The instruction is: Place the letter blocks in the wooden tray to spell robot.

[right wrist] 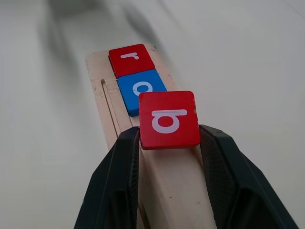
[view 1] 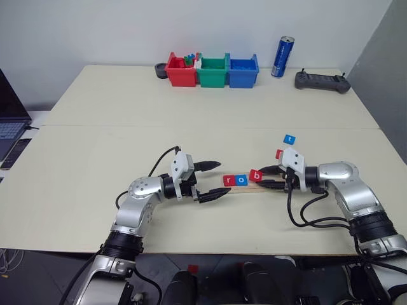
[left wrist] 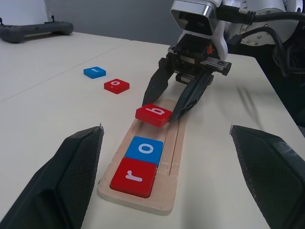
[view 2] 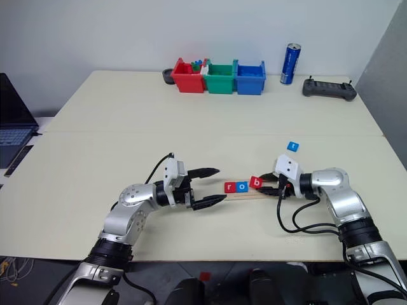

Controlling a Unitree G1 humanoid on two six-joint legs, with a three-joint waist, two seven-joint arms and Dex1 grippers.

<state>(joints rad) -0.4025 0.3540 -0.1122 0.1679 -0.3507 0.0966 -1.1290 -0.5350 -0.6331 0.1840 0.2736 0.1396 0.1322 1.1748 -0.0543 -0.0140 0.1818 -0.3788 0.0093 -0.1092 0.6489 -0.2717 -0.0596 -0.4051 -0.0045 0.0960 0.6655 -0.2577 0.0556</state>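
Note:
The wooden tray (left wrist: 176, 157) lies between my two grippers. A red "r" block (left wrist: 133, 176) and a blue "o" block (left wrist: 144, 149) sit side by side at its left end. My right gripper (view 1: 261, 177) is shut on a red "b" block (right wrist: 167, 119), holding it slightly tilted just over the tray next to the blue "o". My left gripper (view 1: 224, 178) stands wide open at the tray's left end, holding nothing. A red "o" block (left wrist: 116, 86) and a blue "t" block (view 1: 289, 138) lie on the table beyond the right gripper.
Red (view 1: 181, 71), green (view 1: 212, 71) and blue (view 1: 243, 71) bins stand in a row at the table's far edge. Right of them are a blue can (view 1: 282, 56) and a black controller (view 1: 322, 81). A laptop (view 1: 9, 124) sits off the left side.

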